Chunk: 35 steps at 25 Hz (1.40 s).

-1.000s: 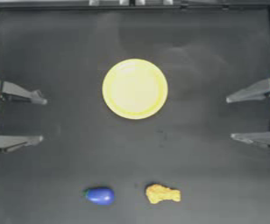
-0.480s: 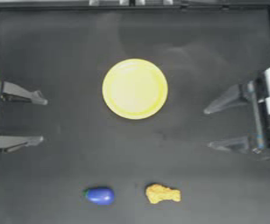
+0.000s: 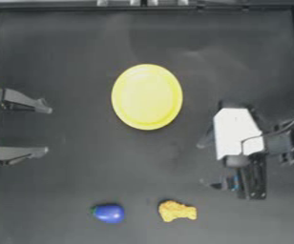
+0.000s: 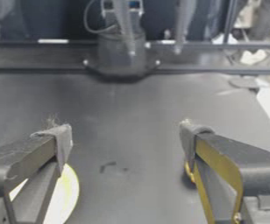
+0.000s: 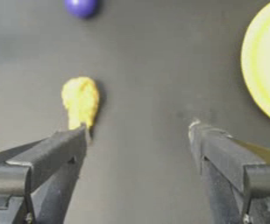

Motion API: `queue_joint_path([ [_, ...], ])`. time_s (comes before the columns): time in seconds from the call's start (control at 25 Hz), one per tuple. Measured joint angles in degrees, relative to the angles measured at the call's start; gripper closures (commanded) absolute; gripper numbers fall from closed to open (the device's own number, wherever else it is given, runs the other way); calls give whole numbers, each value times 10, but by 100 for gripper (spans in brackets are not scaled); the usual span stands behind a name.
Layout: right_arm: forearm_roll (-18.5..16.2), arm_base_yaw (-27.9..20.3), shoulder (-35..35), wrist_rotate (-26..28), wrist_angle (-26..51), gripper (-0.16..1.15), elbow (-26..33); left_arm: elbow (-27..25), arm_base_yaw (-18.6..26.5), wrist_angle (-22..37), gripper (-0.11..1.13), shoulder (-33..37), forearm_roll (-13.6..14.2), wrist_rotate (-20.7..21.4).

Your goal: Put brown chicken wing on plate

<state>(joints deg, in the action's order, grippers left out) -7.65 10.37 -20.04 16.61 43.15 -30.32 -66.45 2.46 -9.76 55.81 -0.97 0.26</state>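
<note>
Right gripper (image 5: 137,127), jaws spread and empty, hovers near the brown chicken wing (image 3: 177,211), between it and the plate (image 3: 147,96); left gripper (image 3: 46,128) spread, parked.

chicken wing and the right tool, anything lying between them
Nothing: the top view shows bare dark table between the chicken wing and the open right tool; the right wrist view agrees.

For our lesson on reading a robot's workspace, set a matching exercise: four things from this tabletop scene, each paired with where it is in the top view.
Things:
1. plate
2. brown chicken wing
3. blue object
4. right gripper

Places:
A. near the bottom edge, leftmost of the two small pieces
B. right of the plate, open, above the table
C. around the table's middle
D. near the bottom edge, below the plate

Pairs: 1-C, 2-D, 3-A, 4-B
</note>
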Motion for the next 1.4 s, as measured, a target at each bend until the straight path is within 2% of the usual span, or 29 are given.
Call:
queue_joint_path([
  [0.2, -12, 20, 58, 39, 33, 0, 32, 0, 2, 0, 1, -1, 0, 0],
  [0.4, -11, 37, 117, 48, 44, 0, 60, 0, 4, 0, 1, -1, 0, 0],
  [0.68, -11, 54, 159, 83, 44, 0, 75, 0, 5, 4, 1, -1, 0, -2],
  [0.96, -33, 69, 200, 117, 38, 0, 79, 0, 6, 4, 1, -1, -1, -2],
  [1.16, -53, 71, 234, 121, 25, 0, 91, 0, 7, 4, 1, -1, 0, -2],
  [1.4, -46, 76, 260, 121, -4, 0, 96, 0, 7, 4, 1, -1, -1, -2],
])
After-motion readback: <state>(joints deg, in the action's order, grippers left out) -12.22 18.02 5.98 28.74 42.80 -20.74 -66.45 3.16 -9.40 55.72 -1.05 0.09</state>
